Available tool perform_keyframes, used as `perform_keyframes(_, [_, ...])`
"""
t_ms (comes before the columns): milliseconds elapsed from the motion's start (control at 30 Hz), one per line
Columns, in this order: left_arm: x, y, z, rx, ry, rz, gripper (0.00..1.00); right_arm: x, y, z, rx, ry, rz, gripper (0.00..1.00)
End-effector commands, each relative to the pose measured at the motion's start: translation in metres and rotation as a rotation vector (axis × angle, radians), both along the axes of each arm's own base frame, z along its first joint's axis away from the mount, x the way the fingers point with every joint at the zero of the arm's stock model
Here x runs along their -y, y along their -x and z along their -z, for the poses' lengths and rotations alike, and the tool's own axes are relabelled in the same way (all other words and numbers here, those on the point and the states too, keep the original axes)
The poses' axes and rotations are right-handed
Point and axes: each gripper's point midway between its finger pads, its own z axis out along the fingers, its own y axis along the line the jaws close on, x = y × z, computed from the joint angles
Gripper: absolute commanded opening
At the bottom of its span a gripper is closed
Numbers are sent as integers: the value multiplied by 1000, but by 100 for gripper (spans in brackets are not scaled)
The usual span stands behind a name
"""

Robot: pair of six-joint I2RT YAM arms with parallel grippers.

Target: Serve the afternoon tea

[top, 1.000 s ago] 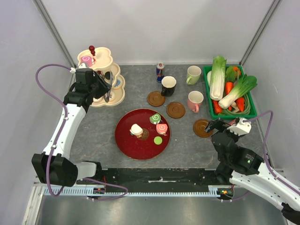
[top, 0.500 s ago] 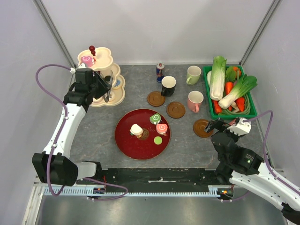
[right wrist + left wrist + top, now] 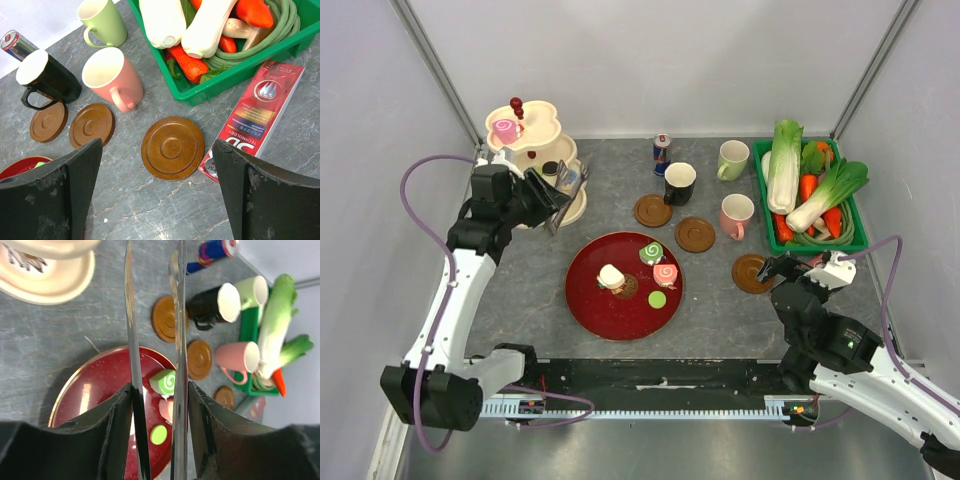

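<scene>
**Top view:** The left gripper (image 3: 546, 192), fingers clamped on long metal tongs (image 3: 566, 184), hangs at the near right edge of the cream tiered cake stand (image 3: 548, 113), whose top tier carries a pink swirl roll (image 3: 505, 128). On the round red tray (image 3: 592, 302) lie a white-topped pastry (image 3: 611, 277), a green swirl roll (image 3: 651, 252), another pink roll (image 3: 665, 273) and a green macaron (image 3: 657, 299). The black mug (image 3: 679, 182), pale green mug (image 3: 732, 159) and pink mug (image 3: 736, 214) stand further right. The right gripper (image 3: 788, 268) is spread wide and empty.

**Left wrist:** The tong blades stand parted, nothing between them, aimed past the tray.

**Right wrist:** A round brown coaster (image 3: 172, 147) lies below, just beside a red toothpaste box (image 3: 255, 120).

A rounded roll pinched off-centre would likely squirt free, and the long blades could clip the stand.

A second ago the tongs sat over the stand's lower tier. They have since swung out toward the tray, and all else is unmoved.
</scene>
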Motion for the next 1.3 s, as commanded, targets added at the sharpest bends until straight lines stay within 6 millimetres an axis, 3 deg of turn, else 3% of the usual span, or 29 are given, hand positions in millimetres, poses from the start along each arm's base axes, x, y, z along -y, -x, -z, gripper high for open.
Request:
perform_keyframes(0, [27, 20, -39, 148, 80, 159, 53, 5, -1, -10, 34, -24, 38, 98])
perform_keyframes(67, [42, 31, -43, 164, 98, 227, 53, 6, -1, -10, 34, -22, 40, 98])
perform_keyframes(267, [115, 70, -31, 150, 59, 482, 53, 5, -1, -9, 30, -18, 40, 98])
perform_keyframes(433, [142, 108, -8, 81, -8, 613, 53, 5, -1, -8, 33, -25, 38, 98])
perform_keyframes(733, [148, 177, 44, -90, -108, 771, 53, 4, -1, -5, 25, -19, 36, 98])
perform_keyframes(1067, [134, 198, 89, -206, -207, 789, 52, 2, -1, 2, 9, -11, 31, 98])
perform_keyframes(1267, [134, 201, 97, -214, -188, 782, 52, 3, -1, 1, 12, -13, 30, 98])
